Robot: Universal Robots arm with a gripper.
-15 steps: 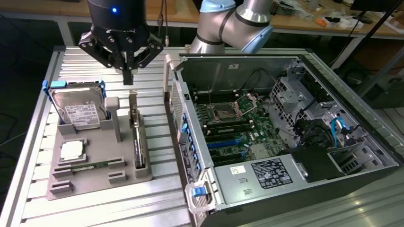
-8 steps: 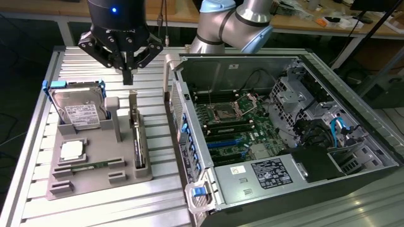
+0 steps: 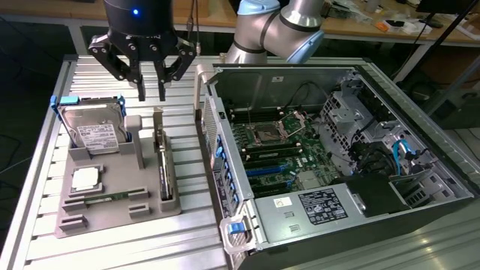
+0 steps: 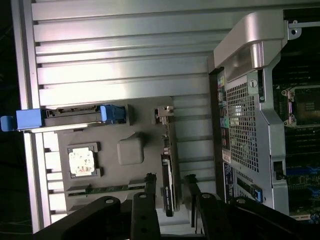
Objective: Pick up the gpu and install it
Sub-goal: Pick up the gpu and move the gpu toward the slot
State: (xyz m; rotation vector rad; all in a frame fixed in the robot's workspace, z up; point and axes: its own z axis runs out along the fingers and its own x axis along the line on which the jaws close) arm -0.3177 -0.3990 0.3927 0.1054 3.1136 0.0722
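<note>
**Bright table, dark surroundings**

In the exterior view, even light from above falls on the ribbed metal table [image 3: 112,247], and its slats shine pale with soft highlights. Shadows beside the grey tray [image 3: 105,218] are short and faint. Inside the open computer case [image 3: 270,84] the light is moderate, sinking to near black at the lower corner. The black hand [image 3: 150,97] reads almost as a silhouette, with one small blue light glowing on its body. The room behind stays dim.

In the wrist view, glare washes a band of table slats almost white and the case's perforated panel gleams. The hand's links are underexposed, and the space beyond the table edge is black.
</note>
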